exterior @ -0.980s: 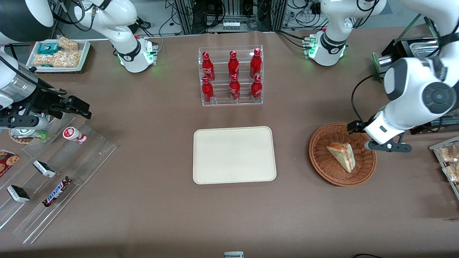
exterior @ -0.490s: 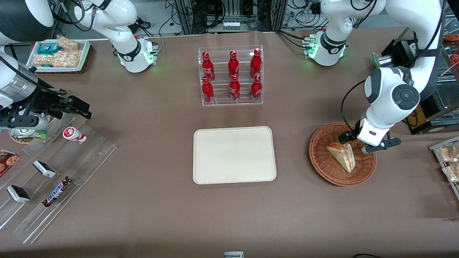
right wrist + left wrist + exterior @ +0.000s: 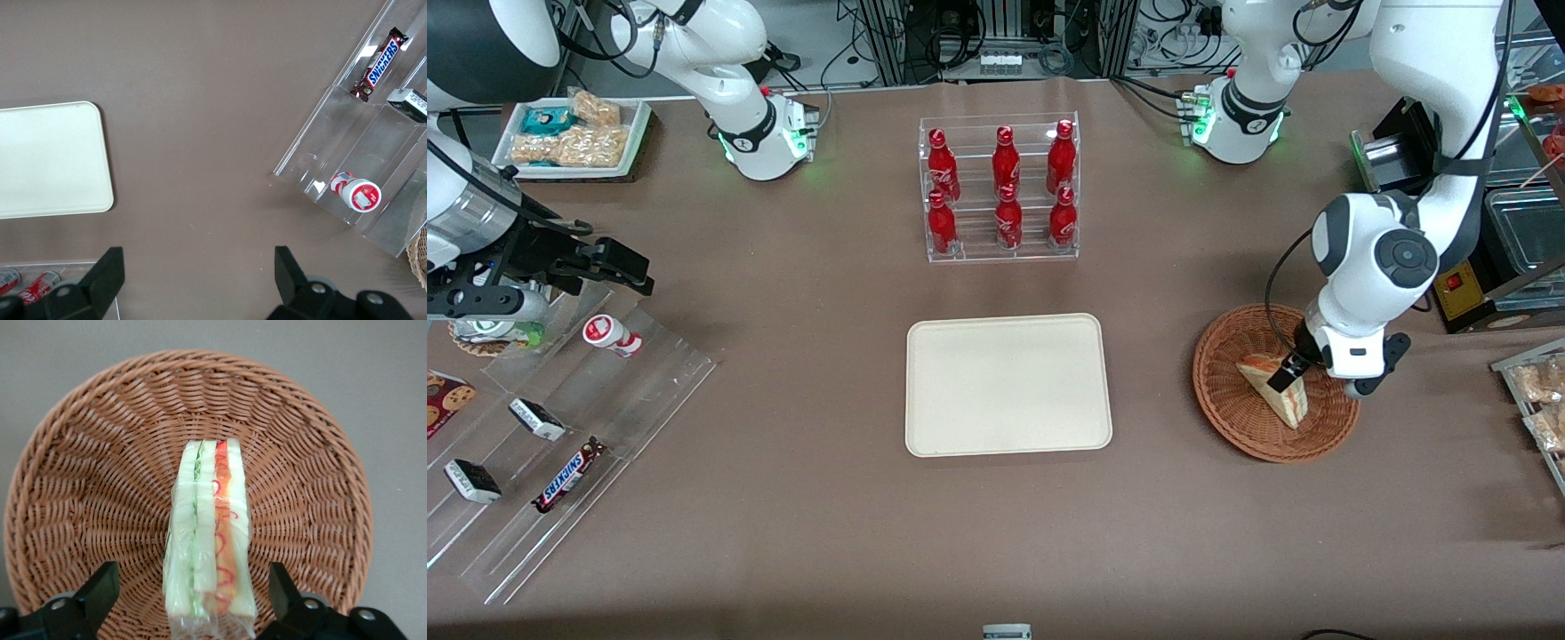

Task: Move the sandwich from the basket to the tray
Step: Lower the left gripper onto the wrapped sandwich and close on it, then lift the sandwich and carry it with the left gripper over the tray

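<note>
1. Sandwich (image 3: 1279, 391) lies inside the wicker basket (image 3: 1227, 418), a wedge in clear wrap; wrist cam shows its cut edge (image 3: 210, 540) w/ white bread, pale green and orange-red layers.
2. Basket sits on the brown table toward the working arm's end; cream tray (image 3: 1008, 384) lies flat at table centre, well apart from the basket, w/ bare cloth between them.
3. Gripper (image 3: 1303, 369) is low over the basket, pointing down at the sandwich; wrist cam shows its black fingers (image 3: 100, 590) spread wide, one each side of the wedge, gaps visible, not touching the wrap.
4. Left arm's white wrist (image 3: 1374, 262) hangs directly above the basket rim, elbow arcing up toward its base at the table's farther edge.
5. Clear acrylic rack (image 3: 1000, 187) w/ six red bottles stands farther from the front camera than the tray; white script on the bottles too small to read.
6. Stepped acrylic display (image 3: 560, 427) toward the parked arm's end holds a bar marked "SNICKERS" (image 3: 567, 476), two small dark-and-white packs and a red-and-white cup (image 3: 609, 335).
7. White tray of snacks (image 3: 574, 133) sits by the parked arm's base; more packaged snacks (image 3: 1538, 396) lie at the working arm's table edge.
</note>
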{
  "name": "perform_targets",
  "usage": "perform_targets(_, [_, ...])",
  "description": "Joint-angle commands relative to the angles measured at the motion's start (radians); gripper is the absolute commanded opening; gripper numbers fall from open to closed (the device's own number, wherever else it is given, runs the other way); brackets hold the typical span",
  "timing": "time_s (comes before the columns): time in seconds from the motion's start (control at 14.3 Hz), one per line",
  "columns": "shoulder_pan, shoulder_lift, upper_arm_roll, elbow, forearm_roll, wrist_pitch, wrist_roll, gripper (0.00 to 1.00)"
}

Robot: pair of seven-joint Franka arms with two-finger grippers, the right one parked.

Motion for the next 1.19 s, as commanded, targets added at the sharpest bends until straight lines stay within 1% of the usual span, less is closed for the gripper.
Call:
perform_targets(0.0, [0.000, 0.032, -0.001, 0.015, -0.001, 0.018, -0.030, 0.60])
perform_targets(0.07, [0.000, 0.037, -0.001, 0.015, -0.012, 0.025, -0.030, 0.29])
perform_targets(0.14, [-0.002, 0.035, -0.001, 0.015, -0.017, 0.024, -0.029, 0.10])
perform_targets(0.21, [-0.002, 0.029, -0.001, 0.018, -0.015, 0.018, -0.026, 0.05])
perform_targets(0.35, [-0.006, 0.019, -0.003, 0.056, -0.015, -0.022, -0.016, 0.03])
perform_targets(0.49, [-0.016, 0.025, -0.012, 0.157, -0.014, -0.159, -0.016, 0.03])
perform_targets(0.63, [-0.060, 0.032, -0.027, 0.252, -0.014, -0.275, -0.021, 0.03])
perform_targets(0.84, [-0.182, 0.048, -0.027, 0.288, -0.018, -0.287, -0.033, 0.03])
perform_targets(1.12, [-0.360, 0.135, -0.027, 0.397, -0.011, -0.287, -0.082, 0.06])
